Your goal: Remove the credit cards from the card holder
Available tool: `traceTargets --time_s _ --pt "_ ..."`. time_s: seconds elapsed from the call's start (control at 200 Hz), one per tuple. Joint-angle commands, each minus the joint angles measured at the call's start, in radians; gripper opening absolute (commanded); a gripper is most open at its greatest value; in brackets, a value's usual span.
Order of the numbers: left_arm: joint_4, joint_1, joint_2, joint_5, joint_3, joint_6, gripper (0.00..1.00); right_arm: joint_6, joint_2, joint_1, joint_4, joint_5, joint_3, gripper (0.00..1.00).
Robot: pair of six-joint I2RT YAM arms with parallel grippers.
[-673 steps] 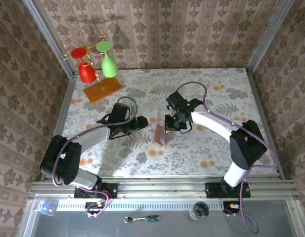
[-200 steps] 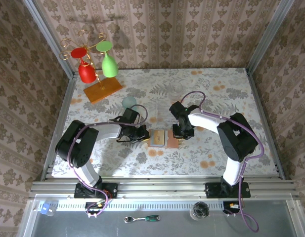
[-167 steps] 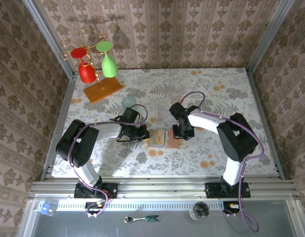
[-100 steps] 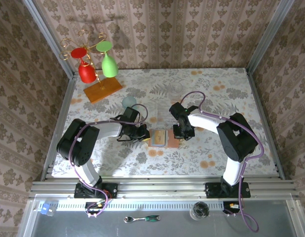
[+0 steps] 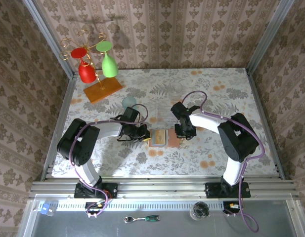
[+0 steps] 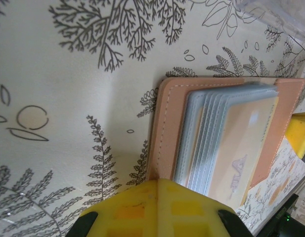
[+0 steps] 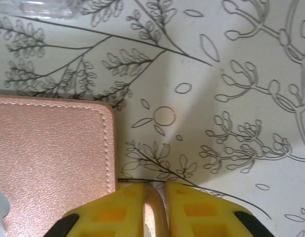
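The brown card holder (image 5: 168, 139) lies open and flat on the patterned table between my two grippers. Its grey-blue pockets hold an orange-tan credit card (image 5: 158, 137). In the left wrist view the holder's brown border (image 6: 164, 128) runs under my fingers, and the orange-tan card (image 6: 236, 148) sticks out of the stacked pockets. My left gripper (image 5: 144, 136) (image 6: 167, 190) is shut, its tips pressed together over the holder's left edge. My right gripper (image 5: 182, 134) (image 7: 154, 197) stands at the right flap (image 7: 53, 148), its jaws a narrow gap apart with the flap's tan edge between them.
A rack on an orange wooden base (image 5: 102, 90) holds a red and a green glass at the back left. A teal disc (image 5: 128, 102) lies behind the left arm. A clear plastic box (image 6: 276, 15) (image 7: 33, 7) sits just beyond the holder. A metal rail (image 5: 162, 187) borders the near edge.
Since the earliest frame the holder has gone from standing held up to lying open flat, and both grippers came down beside it. Over the last second almost nothing has moved.
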Motion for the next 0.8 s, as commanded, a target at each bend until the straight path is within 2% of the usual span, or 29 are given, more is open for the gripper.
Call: traceTargets --time_s 0.0,0.395,0.795 --pt "-0.12 0.012 0.036 -0.082 -0.017 0.01 0.0 -0.004 -0.03 -0.022 -0.073 0.1 -0.031 0.22" --pt "-0.134 0.004 0.03 -0.09 -0.007 0.013 0.0 -0.003 -0.089 -0.063 -0.086 0.13 -0.084 0.38" --pt "-0.136 0.003 0.015 -0.095 -0.01 0.014 0.0 -0.002 -0.068 -0.074 -0.049 0.106 -0.115 0.39"
